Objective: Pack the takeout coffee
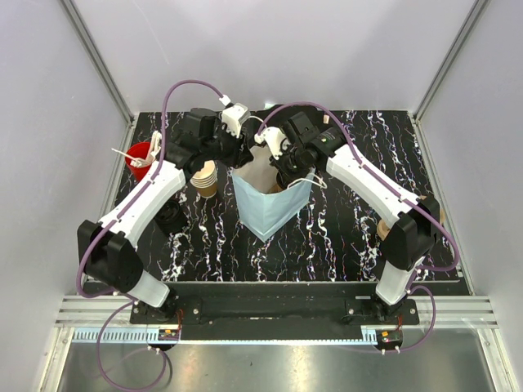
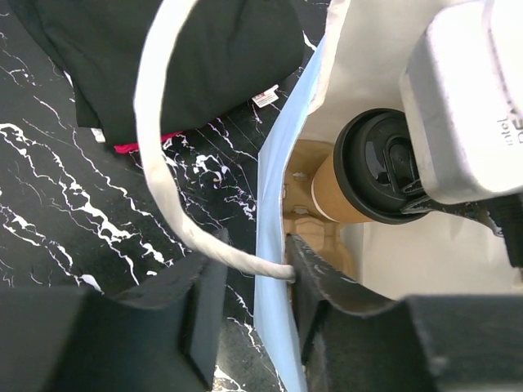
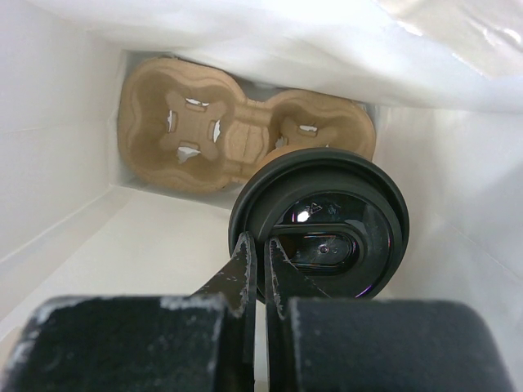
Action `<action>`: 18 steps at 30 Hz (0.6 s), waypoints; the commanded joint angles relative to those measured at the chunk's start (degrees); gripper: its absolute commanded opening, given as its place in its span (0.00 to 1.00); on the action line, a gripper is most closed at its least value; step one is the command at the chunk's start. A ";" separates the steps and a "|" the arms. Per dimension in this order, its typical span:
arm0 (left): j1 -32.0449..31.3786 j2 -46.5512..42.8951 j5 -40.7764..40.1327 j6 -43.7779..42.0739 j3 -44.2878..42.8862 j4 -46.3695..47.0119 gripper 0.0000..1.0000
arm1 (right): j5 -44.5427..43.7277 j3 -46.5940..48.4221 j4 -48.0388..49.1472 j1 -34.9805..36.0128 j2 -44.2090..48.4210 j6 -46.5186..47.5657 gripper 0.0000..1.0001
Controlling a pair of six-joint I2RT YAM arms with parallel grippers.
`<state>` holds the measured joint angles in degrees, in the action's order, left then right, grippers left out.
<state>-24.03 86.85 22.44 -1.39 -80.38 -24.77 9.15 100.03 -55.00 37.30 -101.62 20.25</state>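
Black lid (image 3: 319, 220) on top, the coffee (image 2: 339, 192) is inside the bag (image 2: 274, 163), tilted, over the right pocket of the carrier (image 3: 188, 122); whether its base sits in the pocket is hidden. The right tool (image 3: 257, 245) has its fingers together at the near rim of the lid; I cannot tell if they pinch this rim or only touch it. If they hold by the rim alone, I think the lid can come off and the coffee can fall and spill; a tilted cup can also miss the pocket and tip over on the carrier. The left tool (image 2: 255, 261) stands with fingers apart, one on each side of the bag wall, the handle (image 2: 159, 163) between them, nothing clamped; if it pulls the wall, the bag may shift under the cup, or the mouth may fold against the right tool.
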 commanded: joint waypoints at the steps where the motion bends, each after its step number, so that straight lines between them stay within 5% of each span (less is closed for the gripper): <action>1: -0.23 0.43 -0.55 0.60 -1.36 3.07 0.35 | 0.26 -0.01 2.62 -0.47 2.13 1.02 0.00; 18: -0.14 0.60 0.50 0.77 -1.54 2.54 0.28 | 1.49 -3.70 7.63 -0.47 3.45 2.42 0.00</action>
<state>-24.08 87.18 22.52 -0.95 -80.38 -24.32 9.21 97.14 -50.61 37.26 -101.41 21.67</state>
